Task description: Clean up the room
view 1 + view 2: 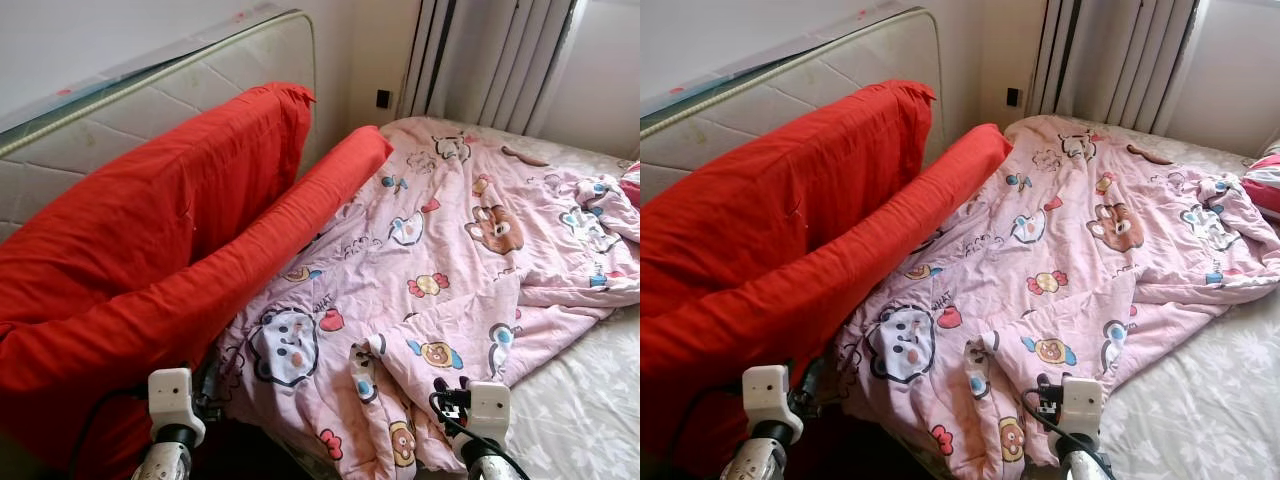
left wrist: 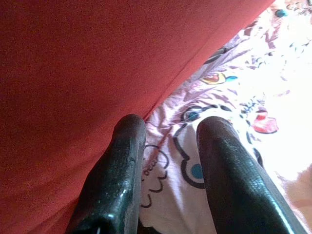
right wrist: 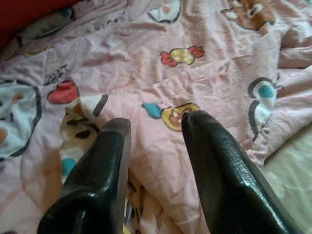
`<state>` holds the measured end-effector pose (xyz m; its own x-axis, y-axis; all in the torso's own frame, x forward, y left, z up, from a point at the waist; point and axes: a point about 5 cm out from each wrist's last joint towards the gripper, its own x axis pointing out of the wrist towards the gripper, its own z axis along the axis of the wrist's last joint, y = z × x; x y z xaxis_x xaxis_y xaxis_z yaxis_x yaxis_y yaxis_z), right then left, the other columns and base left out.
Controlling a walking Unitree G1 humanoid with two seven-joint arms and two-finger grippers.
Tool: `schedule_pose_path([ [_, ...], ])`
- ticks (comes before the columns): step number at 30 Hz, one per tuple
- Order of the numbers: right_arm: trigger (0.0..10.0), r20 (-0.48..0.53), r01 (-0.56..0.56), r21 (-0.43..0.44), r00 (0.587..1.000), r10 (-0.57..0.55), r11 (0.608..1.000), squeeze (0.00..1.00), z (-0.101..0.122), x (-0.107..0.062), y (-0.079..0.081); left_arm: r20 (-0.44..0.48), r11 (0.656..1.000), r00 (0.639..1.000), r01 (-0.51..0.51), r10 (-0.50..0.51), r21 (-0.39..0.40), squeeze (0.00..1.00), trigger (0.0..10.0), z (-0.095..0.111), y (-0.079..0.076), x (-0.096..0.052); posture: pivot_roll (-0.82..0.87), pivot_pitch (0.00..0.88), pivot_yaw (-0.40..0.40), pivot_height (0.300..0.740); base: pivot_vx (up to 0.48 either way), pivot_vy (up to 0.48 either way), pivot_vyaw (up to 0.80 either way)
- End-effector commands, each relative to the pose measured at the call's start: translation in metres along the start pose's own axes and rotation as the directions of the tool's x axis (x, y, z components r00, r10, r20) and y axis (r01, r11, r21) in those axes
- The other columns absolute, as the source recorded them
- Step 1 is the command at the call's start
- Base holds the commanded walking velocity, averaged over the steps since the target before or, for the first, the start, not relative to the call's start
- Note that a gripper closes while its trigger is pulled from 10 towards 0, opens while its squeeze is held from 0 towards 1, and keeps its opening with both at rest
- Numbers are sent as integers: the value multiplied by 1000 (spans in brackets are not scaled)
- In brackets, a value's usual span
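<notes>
Both grippers hover with fingers apart over the pink cartoon quilt [image 1: 450, 250] crumpled on the bed [image 1: 590, 410], the left gripper [image 2: 168, 126] beside the red cushion [image 1: 150, 250], the right gripper [image 3: 156, 122] above a candy print; the quilt print reads "WHAT".

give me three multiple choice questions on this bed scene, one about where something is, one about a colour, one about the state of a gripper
1. Where do the red cushions lie relative to the pink quilt?
A. on the robot's left of it
B. on the robot's right of it
C. folded on top of its middle

2. What colour is the quilt's ground?
A. blue
B. pink
C. green

3. How does the right gripper stand?
A. shut on a pillow
B. open above the quilt
C. shut on a curtain

Answers:
1 A, the head views show the cushions along the quilt's left edge, in front of the upright mattress.
2 B, the cloth is pink with cartoon prints.
3 B, the right wrist view shows the two fingers apart, with nothing between them.
</notes>
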<state>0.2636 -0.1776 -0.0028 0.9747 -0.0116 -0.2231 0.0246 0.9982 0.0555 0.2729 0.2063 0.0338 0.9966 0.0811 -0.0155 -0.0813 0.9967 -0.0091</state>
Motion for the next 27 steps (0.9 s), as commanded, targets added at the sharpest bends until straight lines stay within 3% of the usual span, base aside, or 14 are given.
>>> schedule_pose_path([
  [1,10000,-24,-6,-9,1000,6,1000,0,-4,-2,1,-12,1000,1000,-4,4,-6,0,10000,-1,2,-2,-73,113,15,731,0,0,0],
  [7,10000,-17,-7,-5,1000,7,1000,0,-1,1,4,-2,1000,1000,6,-6,-11,0,10000,3,-2,3,-69,121,15,691,0,0,0],
  [13,10000,25,-12,3,1000,12,1000,0,7,4,7,1,1000,1000,14,-14,-12,0,10000,7,-4,8,-68,149,17,691,0,0,0],
  [20,10000,-2,-10,7,1000,10,1000,0,8,9,11,15,1000,1000,14,-14,-11,0,10000,11,-4,10,-56,169,16,691,0,0,0],
  [27,10000,7,-25,18,1000,25,1000,0,11,12,15,15,1000,1000,18,-18,-9,0,10000,14,-4,14,-55,183,23,656,0,0,0],
])
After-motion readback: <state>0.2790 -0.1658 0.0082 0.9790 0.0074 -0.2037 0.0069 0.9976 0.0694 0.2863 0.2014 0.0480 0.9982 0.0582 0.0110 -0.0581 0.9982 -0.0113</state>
